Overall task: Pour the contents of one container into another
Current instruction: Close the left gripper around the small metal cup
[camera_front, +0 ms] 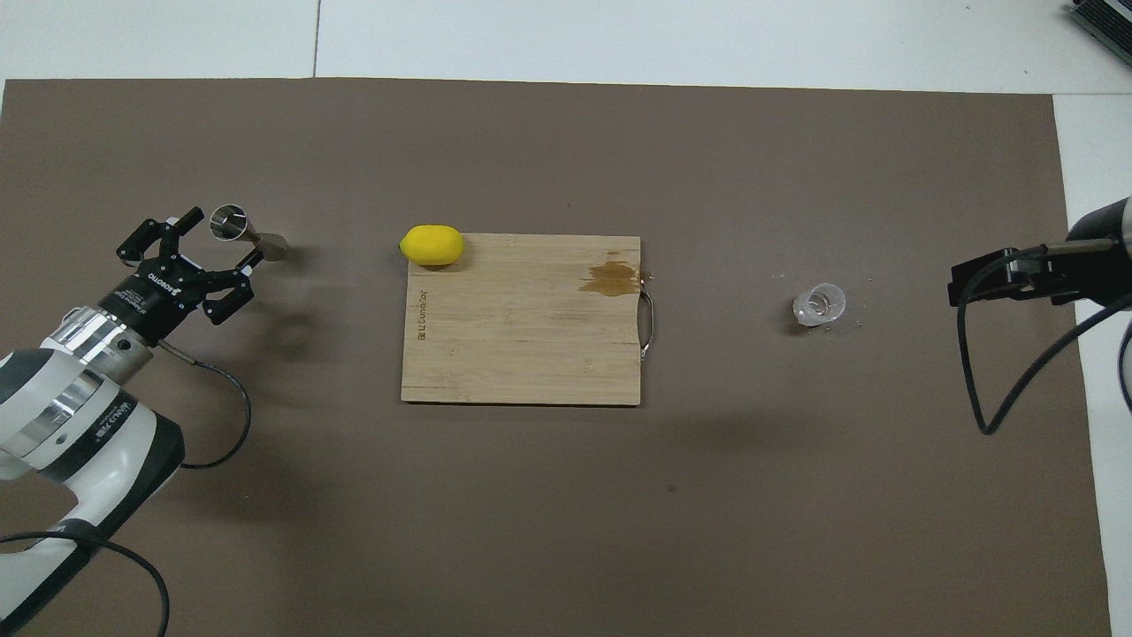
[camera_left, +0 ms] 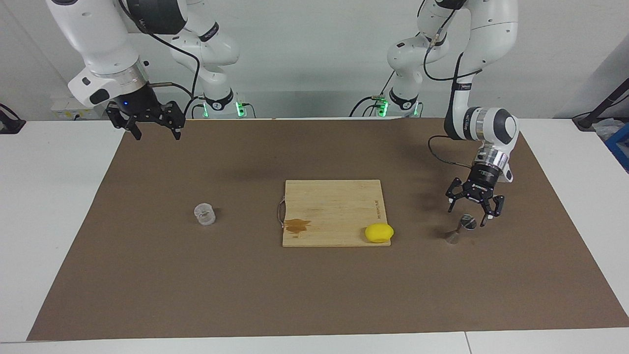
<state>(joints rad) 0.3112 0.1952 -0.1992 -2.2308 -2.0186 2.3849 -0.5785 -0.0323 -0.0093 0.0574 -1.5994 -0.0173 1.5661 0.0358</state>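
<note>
The clear cup [camera_left: 204,214] [camera_front: 819,303] stands upright on the brown mat toward the right arm's end. The steel jigger [camera_left: 462,229] [camera_front: 246,234] stands on the mat toward the left arm's end. My left gripper [camera_left: 470,216] [camera_front: 221,237] is open and tilted down, its fingertips on either side of the jigger's upper cone; I cannot tell whether they touch it. My right gripper [camera_left: 157,135] [camera_front: 964,281] hangs open and holds nothing, raised over the mat's edge close to the robots, well away from the cup.
A wooden cutting board [camera_left: 339,196] [camera_front: 522,354] lies mid-table with a brown stain [camera_left: 297,225] near its handle. A yellow lemon-like lump [camera_left: 379,232] [camera_front: 432,245] rests on the board's corner toward the jigger. White table borders the brown mat [camera_left: 314,295].
</note>
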